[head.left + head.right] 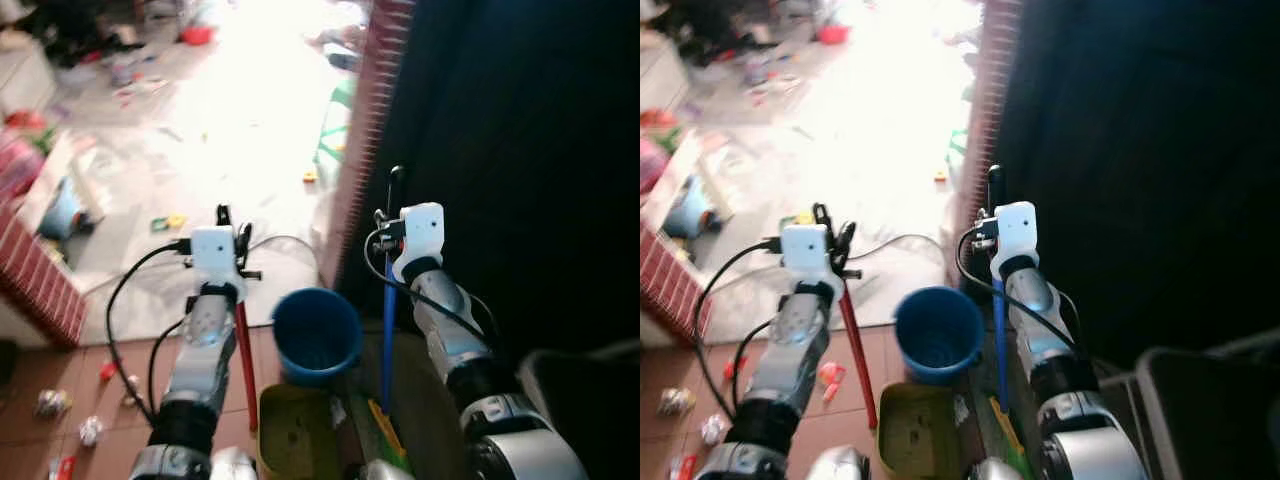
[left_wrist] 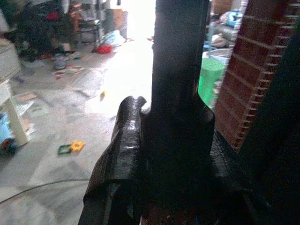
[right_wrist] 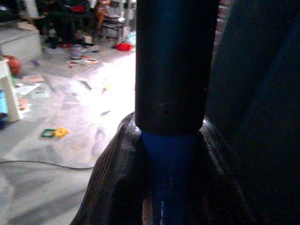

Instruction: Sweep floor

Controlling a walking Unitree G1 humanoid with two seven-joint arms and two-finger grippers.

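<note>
Holding a stick in each arm here. The left pincer is clamped around a red handle that runs down to a yellow-green dustpan sitting on the reddish tile floor right in front of the robot. In the left wrist view its fingers wrap tight on the dark top of that handle.

The right pincer is closed on a blue broom handle with a black grip at the top, standing nearly upright beside a brick pillar. The broom's lower end reaches the floor just beside the dustpan, where a bit of yellow and green shows.

Between the two handles sits a blue bucket, just behind the dustpan.

Floor's a mess: crumpled wrappers and red scraps on the tiles to the left, a cable lying across the pale concrete floor further out, a green and yellow toy, and more clutter far back. A low brick wall is on the left. Right side is very dark.
</note>
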